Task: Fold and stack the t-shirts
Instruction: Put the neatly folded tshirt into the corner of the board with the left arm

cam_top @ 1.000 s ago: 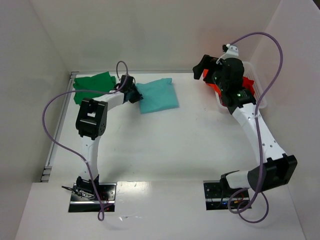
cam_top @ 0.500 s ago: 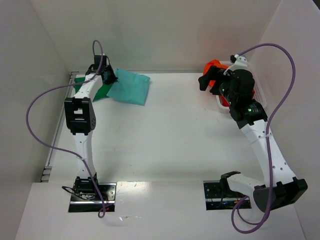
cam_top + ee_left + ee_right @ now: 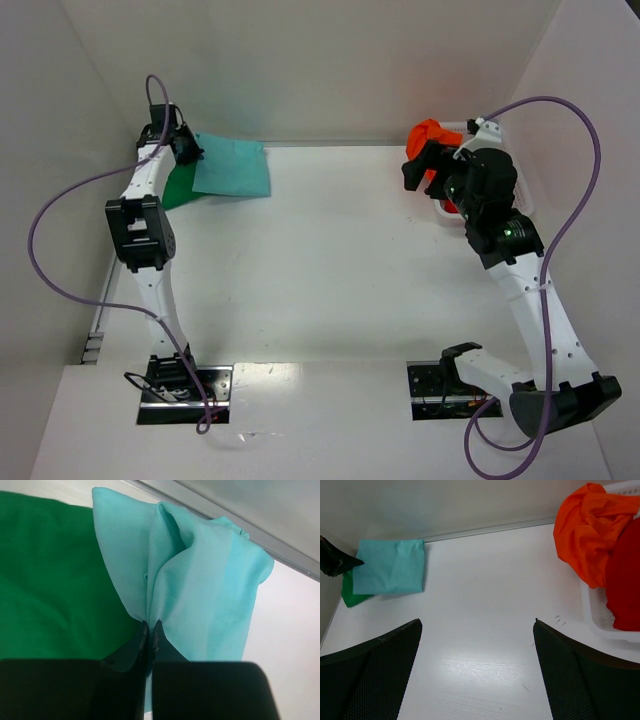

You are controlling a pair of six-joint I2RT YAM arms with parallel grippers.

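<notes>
A folded light teal t-shirt (image 3: 232, 167) lies at the table's far left, partly over a dark green t-shirt (image 3: 178, 187). My left gripper (image 3: 188, 150) is shut on the teal shirt's left edge; in the left wrist view the pinched teal cloth (image 3: 190, 575) bunches up above the green one (image 3: 55, 580). An orange t-shirt (image 3: 430, 133) and a red t-shirt (image 3: 625, 580) sit in the white basket (image 3: 600, 617) at the far right. My right gripper (image 3: 418, 165) hangs open just left of the basket, holding nothing.
White walls close in the table at the back and both sides. A metal rail (image 3: 105, 300) runs along the left edge. Purple cables (image 3: 60, 200) loop off both arms.
My left gripper has dragged the teal shirt left and back onto the green one. My right arm has moved only a little, its gripper staying near the basket.
</notes>
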